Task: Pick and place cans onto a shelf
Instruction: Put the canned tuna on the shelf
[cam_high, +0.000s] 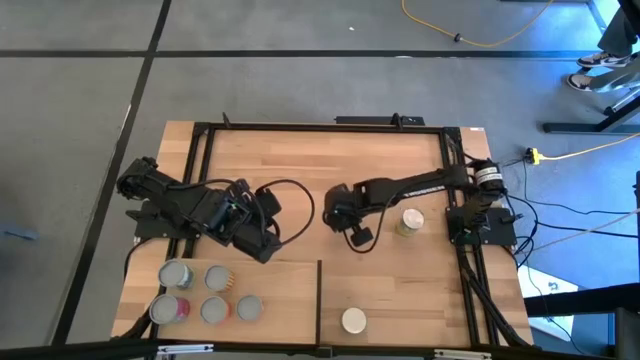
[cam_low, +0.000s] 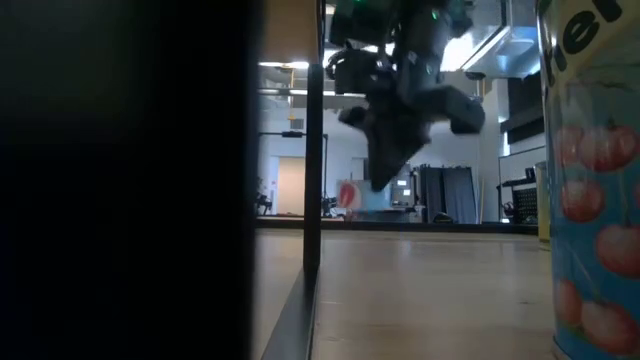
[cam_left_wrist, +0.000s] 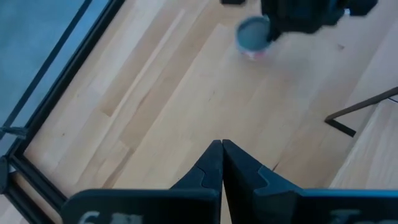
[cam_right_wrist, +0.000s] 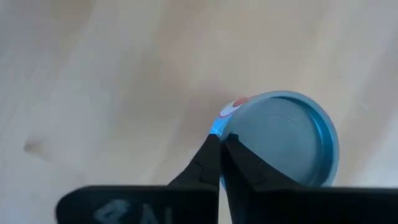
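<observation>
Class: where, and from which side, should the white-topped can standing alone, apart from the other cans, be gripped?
Grip the white-topped can across its curved side wall, just under the rim, coming straight down from above. It stands upright with its round top facing up and nothing close around it, so opened fingers should fit on either side.

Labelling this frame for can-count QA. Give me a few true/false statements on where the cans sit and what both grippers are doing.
1. Five cans are grouped on the shelf at the table's left front. True.
2. The left gripper holds a can. False: its fingers are shut together on nothing.
3. The right gripper is above a blue-rimmed can. True.
4. The right gripper is wide open. False: its fingers meet.
5. No can has a white top. False: a white-topped can stands near the front edge.
</observation>
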